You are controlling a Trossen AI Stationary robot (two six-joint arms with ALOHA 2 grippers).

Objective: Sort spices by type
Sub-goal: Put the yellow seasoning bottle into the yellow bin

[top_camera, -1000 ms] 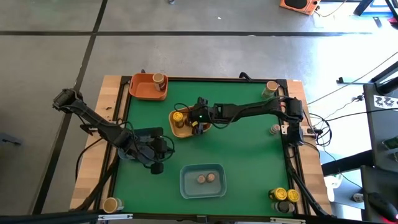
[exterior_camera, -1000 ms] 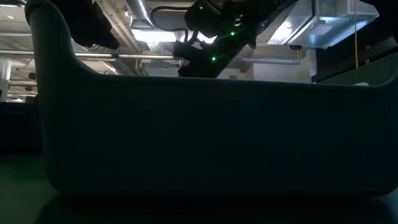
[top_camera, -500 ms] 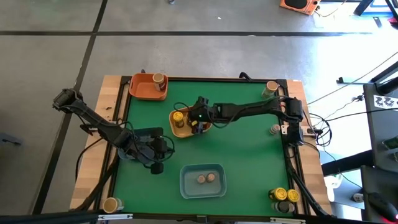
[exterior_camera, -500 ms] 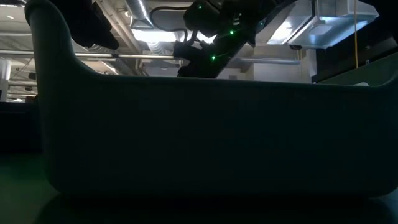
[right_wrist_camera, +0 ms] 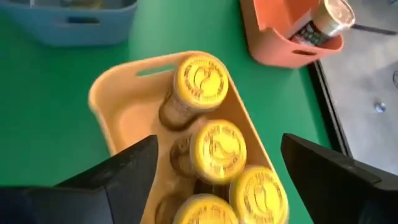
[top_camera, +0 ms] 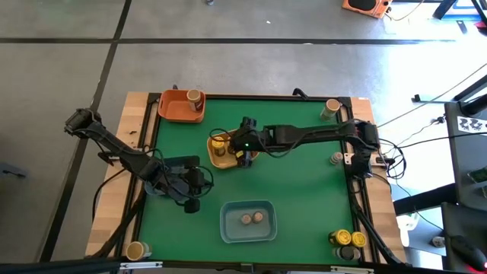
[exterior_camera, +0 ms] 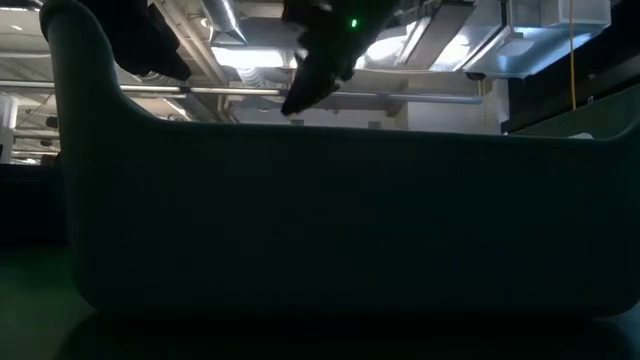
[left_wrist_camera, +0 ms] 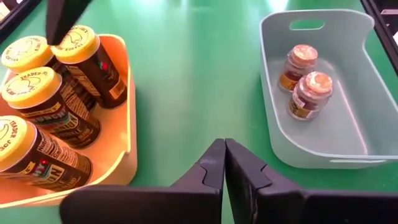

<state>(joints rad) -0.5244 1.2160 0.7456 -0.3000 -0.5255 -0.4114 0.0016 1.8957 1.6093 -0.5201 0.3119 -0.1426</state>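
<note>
Right gripper (top_camera: 242,156) hung over the yellow tray (right_wrist_camera: 118,93), fingers spread wide, gripping nothing. Four yellow-lidded jars (right_wrist_camera: 200,78) stood in that tray, packed close in a cluster. Left gripper (left_wrist_camera: 224,163) hung well above the green mat (top_camera: 304,190) near the table's left side, fingers pressed together, empty. Blue tray (top_camera: 247,221) near the front edge held two tan-lidded jars (left_wrist_camera: 309,93), side by side. Orange tray (top_camera: 171,105) at the back left corner held one jar (top_camera: 195,97), metal-looking top. Loose jars remained: one at the back right corner (top_camera: 332,106), one by the right edge (top_camera: 336,157), one at the front left corner (top_camera: 136,250), a cluster at the front right corner (top_camera: 346,242), count unclear, at least two yellow lids.
</note>
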